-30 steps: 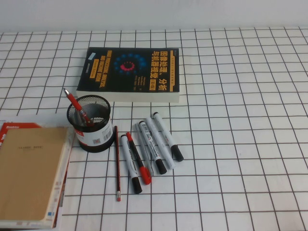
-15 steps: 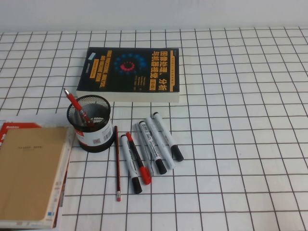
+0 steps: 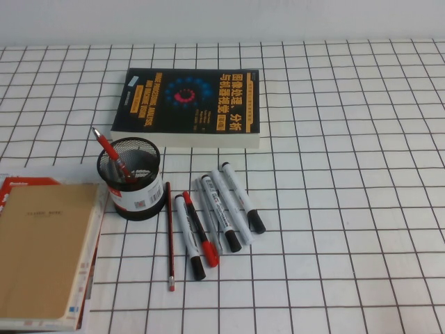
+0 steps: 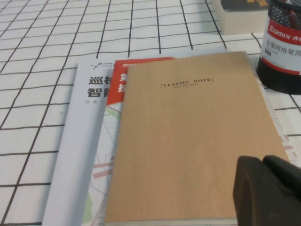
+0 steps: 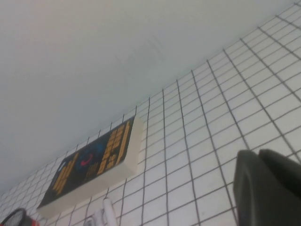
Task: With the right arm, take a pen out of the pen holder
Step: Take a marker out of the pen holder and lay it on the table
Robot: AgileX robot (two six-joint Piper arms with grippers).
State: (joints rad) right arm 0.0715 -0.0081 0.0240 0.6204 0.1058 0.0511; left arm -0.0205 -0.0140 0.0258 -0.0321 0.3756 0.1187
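Nearest the robot, at the left edge of the gridded worktop (image 3: 348, 209), a brown notebook (image 3: 42, 250) lies flat on a stack of printed leaflets (image 3: 21, 182). The left gripper (image 4: 265, 165) hangs just above the notebook's near corner; it appears only in its own wrist view, and how far its jaws stand apart cannot be told. The right gripper (image 5: 262, 160) is raised over the right side of the worktop, jaws fully closed and holding nothing. A red pencil (image 3: 169, 233) lies just right of the notebook, with a loose row of markers (image 3: 221, 212) beside it, some touching one another, all pointing roughly away from the robot. Just beyond the notebook's far right corner stands the black mesh pen holder (image 3: 132, 188), upright. It holds one red pen (image 3: 110, 154), tilted toward the left, its upper end poking above the rim; nothing else shows inside. The pencil's far end lies close against the holder's right side. Farther back, apart from the holder, a dark book (image 3: 188, 106) lies flat. Open cloth spreads right of the markers and book to the far edge, where a pale wall (image 3: 222, 17) rises.
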